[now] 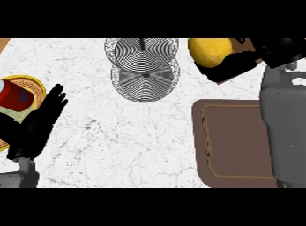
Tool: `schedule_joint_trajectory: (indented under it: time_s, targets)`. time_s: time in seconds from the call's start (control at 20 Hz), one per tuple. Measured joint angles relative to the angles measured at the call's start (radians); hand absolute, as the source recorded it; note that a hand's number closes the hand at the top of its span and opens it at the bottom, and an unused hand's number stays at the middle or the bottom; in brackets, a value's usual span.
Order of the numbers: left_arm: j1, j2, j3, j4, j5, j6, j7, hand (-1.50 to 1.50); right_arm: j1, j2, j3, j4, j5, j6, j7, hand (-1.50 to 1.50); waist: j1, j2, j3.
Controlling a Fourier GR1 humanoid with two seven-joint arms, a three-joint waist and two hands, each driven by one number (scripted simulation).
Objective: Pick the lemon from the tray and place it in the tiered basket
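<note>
A: Two hands in frame. Right hand point(236, 66) at about 1 o'clock, fingers curled round the lemon point(209, 51). Lemon is off the tray point(230, 141), up in the air past the tray's far edge.

B: Tray position?

A: Brown, at 4 o'clock on the table point(148, 145), partly under the right forearm. Nothing visible on the part that shows.

B: Basket?

A: Tiered basket point(144, 66) at 12 o'clock, wire mesh, two round tiers overlapping as seen from above. Lemon sits just to its right, toward 1 o'clock, not over it yet.

B: So step?

A: Carry phase, I'd say. Pick looks done, place not yet done. Next move calls for swinging the right hand toward 11 o'clock so the lemon is above a tier, lowering, then uncurling the fingers. Watch the basket's centre post and rim.

B: Left hand?

A: Left hand point(31, 126) at 8 o'clock, fingers straight and spread, resting, holding nothing. It overlaps a yellow-rimmed plate point(35, 83) with a red can point(10, 95) lying on it. Not part of the task.
</note>
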Motion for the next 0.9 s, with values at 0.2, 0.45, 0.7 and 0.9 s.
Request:
schedule_joint_trajectory:
  time_s: [0.2,0.45,0.7,0.9]
  targets:
    - [0.001,-0.006,0.0,0.004,-0.007,-0.006,-0.009,0.0,-0.095,0.078,0.052,0.091,0.049,-0.067,0.081,1.5,0.004,0.001,0.0]
    - [0.012,-0.011,0.009,0.026,-0.013,-0.023,-0.04,0.0,-0.159,0.119,0.094,0.195,0.063,-0.125,0.127,1.5,0.003,0.002,0.0]
    - [0.005,-0.02,0.006,-0.003,-0.019,-0.015,-0.002,0.0,-0.224,0.128,0.111,0.334,0.059,-0.178,0.149,1.5,0.005,0.002,0.0]
    - [-0.003,-0.017,0.017,-0.011,-0.014,-0.022,0.014,0.0,-0.267,0.134,0.122,0.463,0.058,-0.243,0.121,1.5,0.008,0.003,0.0]
